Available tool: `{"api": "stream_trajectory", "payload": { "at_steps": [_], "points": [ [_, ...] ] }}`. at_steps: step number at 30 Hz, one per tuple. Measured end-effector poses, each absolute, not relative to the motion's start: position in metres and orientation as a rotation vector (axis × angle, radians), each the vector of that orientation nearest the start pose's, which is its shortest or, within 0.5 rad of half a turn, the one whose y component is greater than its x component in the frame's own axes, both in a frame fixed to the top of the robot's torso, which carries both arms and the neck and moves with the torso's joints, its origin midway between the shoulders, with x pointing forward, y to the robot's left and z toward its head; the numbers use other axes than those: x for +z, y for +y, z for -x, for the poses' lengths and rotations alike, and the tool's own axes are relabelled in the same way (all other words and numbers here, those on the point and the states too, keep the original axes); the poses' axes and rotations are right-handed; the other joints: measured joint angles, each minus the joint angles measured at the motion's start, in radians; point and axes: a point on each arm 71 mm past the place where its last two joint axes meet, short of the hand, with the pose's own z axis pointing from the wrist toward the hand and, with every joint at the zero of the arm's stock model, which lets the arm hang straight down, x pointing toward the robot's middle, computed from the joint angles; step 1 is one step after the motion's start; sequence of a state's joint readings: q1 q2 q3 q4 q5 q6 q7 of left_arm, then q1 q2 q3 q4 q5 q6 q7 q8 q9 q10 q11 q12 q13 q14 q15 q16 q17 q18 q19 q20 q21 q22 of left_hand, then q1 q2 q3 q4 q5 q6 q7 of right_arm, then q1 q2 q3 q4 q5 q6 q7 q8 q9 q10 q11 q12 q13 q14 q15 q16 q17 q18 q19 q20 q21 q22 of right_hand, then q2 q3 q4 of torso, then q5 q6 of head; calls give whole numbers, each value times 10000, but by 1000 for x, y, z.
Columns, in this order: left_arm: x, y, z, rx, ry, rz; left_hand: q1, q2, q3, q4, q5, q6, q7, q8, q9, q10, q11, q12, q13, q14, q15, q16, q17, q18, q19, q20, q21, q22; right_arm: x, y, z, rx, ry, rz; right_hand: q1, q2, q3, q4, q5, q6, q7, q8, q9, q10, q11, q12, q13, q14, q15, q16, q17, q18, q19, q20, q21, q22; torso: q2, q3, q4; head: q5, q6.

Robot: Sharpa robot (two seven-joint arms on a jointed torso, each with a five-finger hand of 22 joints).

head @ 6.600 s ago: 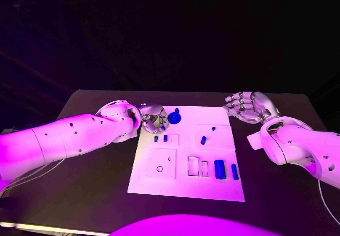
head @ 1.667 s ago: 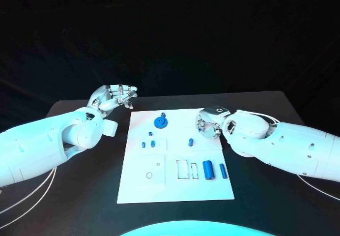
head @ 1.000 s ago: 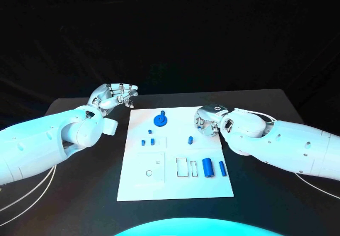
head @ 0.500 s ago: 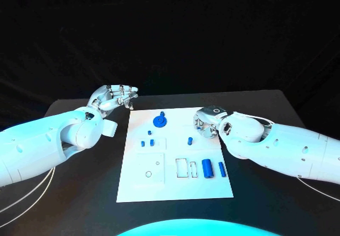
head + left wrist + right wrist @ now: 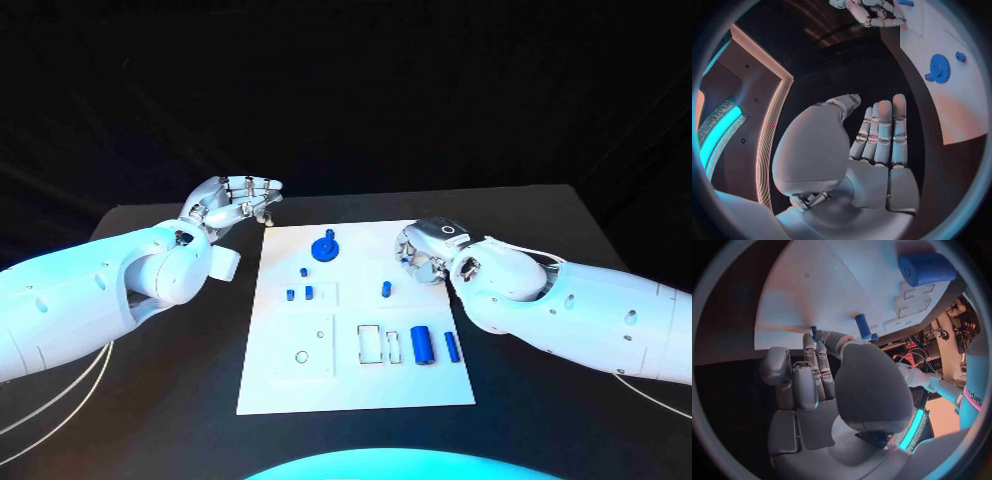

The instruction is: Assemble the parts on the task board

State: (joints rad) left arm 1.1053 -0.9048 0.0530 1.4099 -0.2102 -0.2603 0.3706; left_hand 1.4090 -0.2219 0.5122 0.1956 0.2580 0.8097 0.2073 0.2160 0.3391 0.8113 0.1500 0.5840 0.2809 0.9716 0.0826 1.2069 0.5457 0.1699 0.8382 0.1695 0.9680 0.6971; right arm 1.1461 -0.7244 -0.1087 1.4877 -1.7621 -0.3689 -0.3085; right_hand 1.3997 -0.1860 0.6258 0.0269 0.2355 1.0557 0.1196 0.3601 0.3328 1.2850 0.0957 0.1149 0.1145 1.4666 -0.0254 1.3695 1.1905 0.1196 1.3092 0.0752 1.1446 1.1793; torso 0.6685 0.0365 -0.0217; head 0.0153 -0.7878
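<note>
Peg stands upright on the board just off the right hand's fingertips, toward the board's middle, that hand curled closed on another small blue peg, while the left hand, spread and empty, hovers well away off the far corner.

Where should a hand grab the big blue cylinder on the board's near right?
Across its round middle, coming from straight above. The big cylinder lies flat on the board with its long axis running near to far; a thin blue rod lies close on its right, so fingers probably need to drop in narrowly.
</note>
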Motion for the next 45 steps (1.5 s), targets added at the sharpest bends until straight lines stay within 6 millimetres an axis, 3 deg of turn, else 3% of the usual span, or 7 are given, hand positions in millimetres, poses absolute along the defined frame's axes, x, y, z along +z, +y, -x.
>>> {"api": "stream_trajectory", "payload": {
  "at_steps": [8,16,24,32,41,45],
  "points": [
    [-197,274,-500,-13811,14282,9994,0,0,0,0,0,0,0,0,-1,0,0,0,0,-35,-35,0,-1,-1,0,0,-1,-11,-212,-160,-469,4680,15681,3060,-1,0,11,-11,-7,0,-1,0,17,0,0,-14,0,0,2,0,34,5,36,-36,28,36,4,0,7,-25,9],
    [-198,272,-501,-13806,14344,10008,0,0,0,1,0,0,0,0,-2,-37,37,-1,0,-35,-36,0,0,0,-37,37,-1,-10,-197,-158,-455,5389,15309,2729,-1,-1,12,-12,14,-1,-2,-2,15,0,0,-39,17,1,4,0,34,8,36,-36,27,35,-1,0,-2,58,25],
    [-198,271,-501,-13811,14379,10002,0,0,0,1,37,-36,-37,0,-2,-37,37,-1,1,-34,-36,0,-10,0,-37,36,0,-10,-196,-143,-424,7054,15093,2177,-2,-2,150,-151,17,-2,-2,-3,31,0,0,-49,19,2,6,0,24,26,36,-36,27,1,-10,-7,15,315,38],
    [-198,271,-501,-13798,14381,9994,0,0,0,1,37,-36,-37,0,-3,-36,37,39,1,-70,0,-1,-9,0,-38,36,0,-10,-201,-125,-405,8361,14852,1798,-3,-3,220,-221,16,-5,-5,-5,32,0,0,-37,16,3,8,0,35,27,35,-36,27,-11,-29,-66,-39,789,-46],
    [-198,266,-501,-13881,14402,9969,0,0,0,1,37,-70,-3,0,-3,-36,37,39,1,-69,0,0,-9,-1,-38,36,0,-19,-220,-90,-391,9411,15114,1970,-3,-3,256,-258,4,19,18,-24,45,0,0,-37,15,6,11,0,34,30,35,-35,-22,-47,-39,-156,-73,1547,-306],
    [-198,259,-502,-14006,14446,9939,0,0,0,1,37,-70,-3,0,-3,-36,37,39,2,-69,0,0,-9,0,-37,36,0,-19,-227,-75,-389,9654,15276,2222,-3,-3,257,-259,3,18,18,-25,44,0,0,-37,22,17,22,0,33,31,35,-35,-22,-47,-39,-199,-62,1750,-380]
  ]
}}
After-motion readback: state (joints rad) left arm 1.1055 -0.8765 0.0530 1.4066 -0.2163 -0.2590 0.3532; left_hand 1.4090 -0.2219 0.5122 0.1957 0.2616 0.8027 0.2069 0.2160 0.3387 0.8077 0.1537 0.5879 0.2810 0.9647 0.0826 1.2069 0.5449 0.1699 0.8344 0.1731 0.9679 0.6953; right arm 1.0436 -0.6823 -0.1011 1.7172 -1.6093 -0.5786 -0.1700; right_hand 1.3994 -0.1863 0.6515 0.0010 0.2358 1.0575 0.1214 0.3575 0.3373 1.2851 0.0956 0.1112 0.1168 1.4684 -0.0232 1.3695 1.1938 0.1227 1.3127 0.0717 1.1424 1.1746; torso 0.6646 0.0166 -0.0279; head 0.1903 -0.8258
